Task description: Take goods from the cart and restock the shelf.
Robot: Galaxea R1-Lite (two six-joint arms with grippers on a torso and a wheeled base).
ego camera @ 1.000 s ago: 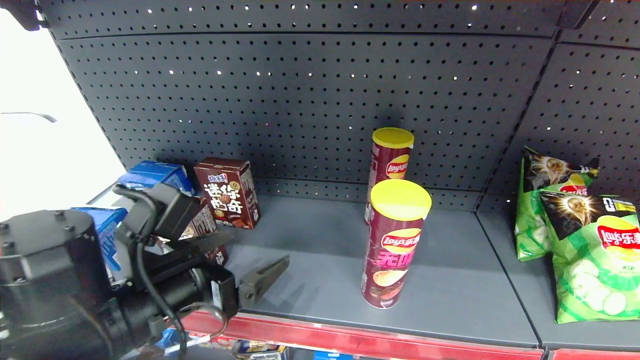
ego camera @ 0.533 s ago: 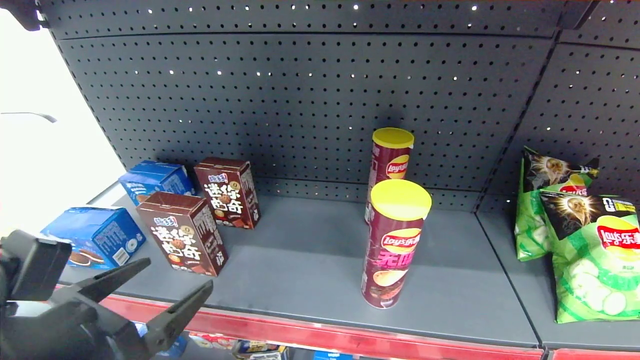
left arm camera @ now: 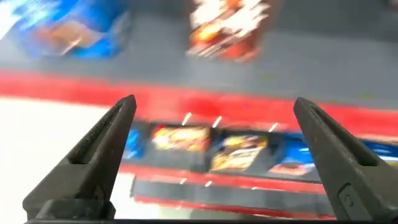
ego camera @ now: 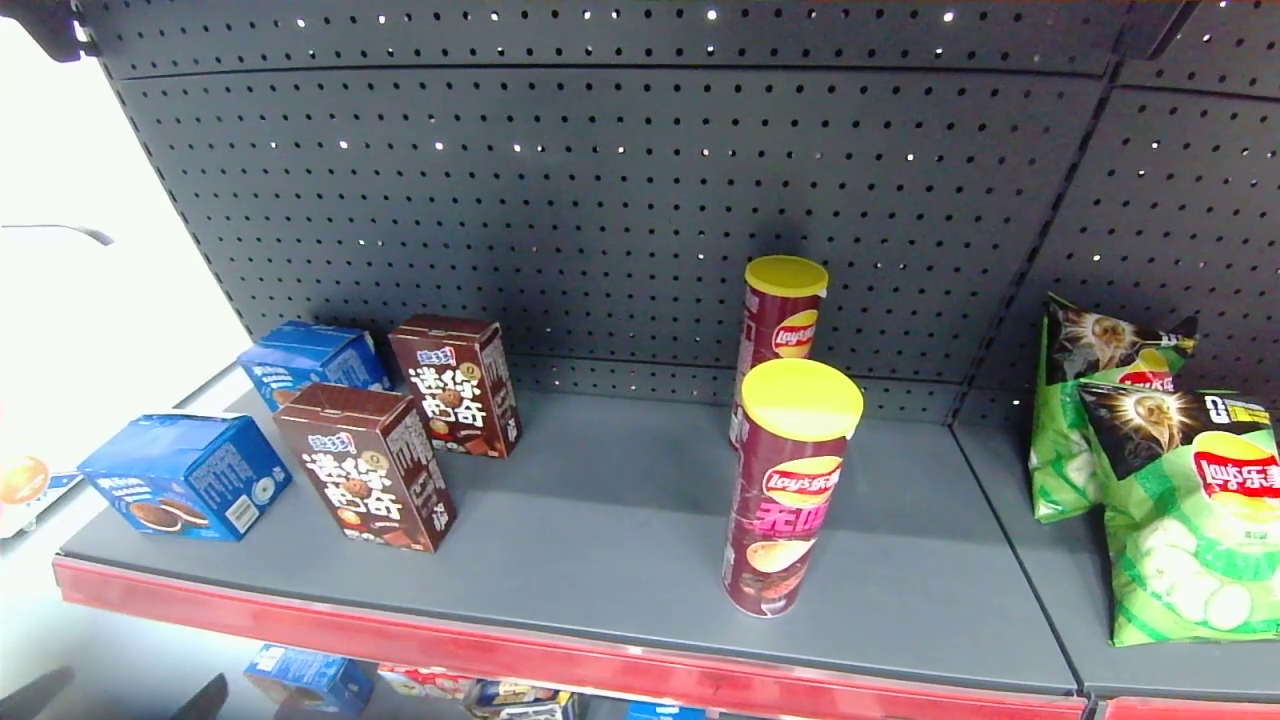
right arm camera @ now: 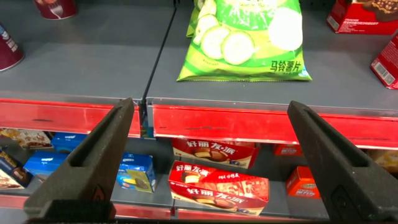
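On the grey shelf a brown cookie box stands near the front, with a second brown box behind it. Two blue boxes lie to their left. My left gripper is low at the bottom left, below the shelf's red lip, with its two fingertips wide apart. From the left wrist, that gripper is open and empty, facing the red lip with the brown box beyond. My right gripper is open and empty before the red lip, below a green chip bag.
Two maroon chip cans with yellow lids stand mid-shelf, one behind the other. Green chip bags lean at the right. A lower shelf holds red boxes and blue boxes. Open shelf floor lies between the boxes and the cans.
My left arm has pulled back from the shelf, down and to the left, away from the front brown box. The goods have stayed put.
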